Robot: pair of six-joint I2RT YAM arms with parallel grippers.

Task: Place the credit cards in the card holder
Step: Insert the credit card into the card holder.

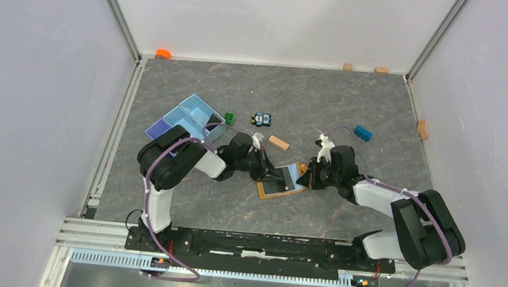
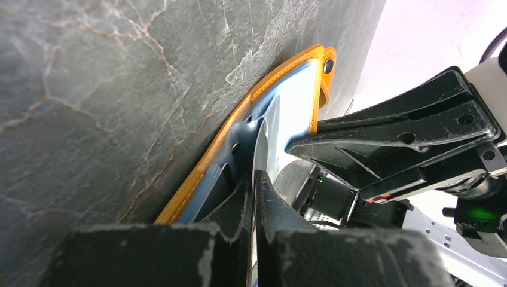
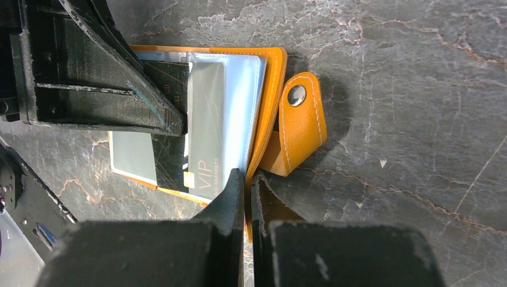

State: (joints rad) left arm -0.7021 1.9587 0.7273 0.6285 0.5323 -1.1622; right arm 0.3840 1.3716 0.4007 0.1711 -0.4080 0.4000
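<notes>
The orange card holder [image 1: 282, 184] lies open on the table between both arms. In the right wrist view its pale pockets [image 3: 248, 107] face up and its snap strap [image 3: 299, 125] sticks out to the right. A dark credit card [image 3: 203, 137] marked VIP sits partly under the clear pocket. My left gripper [image 1: 269, 172] is shut on that card's outer end, seen edge-on in the left wrist view [image 2: 256, 179]. My right gripper [image 3: 248, 179] is shut on the holder's orange edge by the strap. I cannot pick out a light blue card.
A light blue divided tray [image 1: 187, 120] stands behind the left arm. A green block [image 1: 229, 118], a small toy car [image 1: 261, 120], a wooden block [image 1: 279, 143] and a blue block [image 1: 362, 133] lie behind the holder. Small wooden blocks [image 1: 347, 66] lie along the back wall.
</notes>
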